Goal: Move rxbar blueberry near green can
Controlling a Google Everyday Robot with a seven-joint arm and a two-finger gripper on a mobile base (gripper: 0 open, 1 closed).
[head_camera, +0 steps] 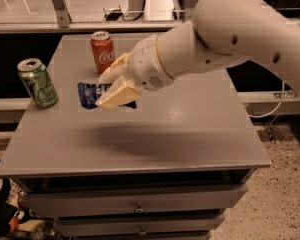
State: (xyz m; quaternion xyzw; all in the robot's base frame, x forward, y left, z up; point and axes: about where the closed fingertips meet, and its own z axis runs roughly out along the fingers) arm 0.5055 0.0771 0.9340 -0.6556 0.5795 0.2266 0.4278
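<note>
The dark blue rxbar blueberry [90, 94] is held in my gripper [111, 86], which is shut on it above the left half of the grey table [190, 129]. About half of the bar sticks out to the left of the cream fingers [117, 95]. The green can [37, 82] stands upright near the table's left edge, a short way left of the bar. The white arm reaches in from the upper right.
A red cola can [102, 51] stands upright at the back of the table, just behind the gripper. Drawers run below the table's front edge. A railing and a dark gap lie behind the table.
</note>
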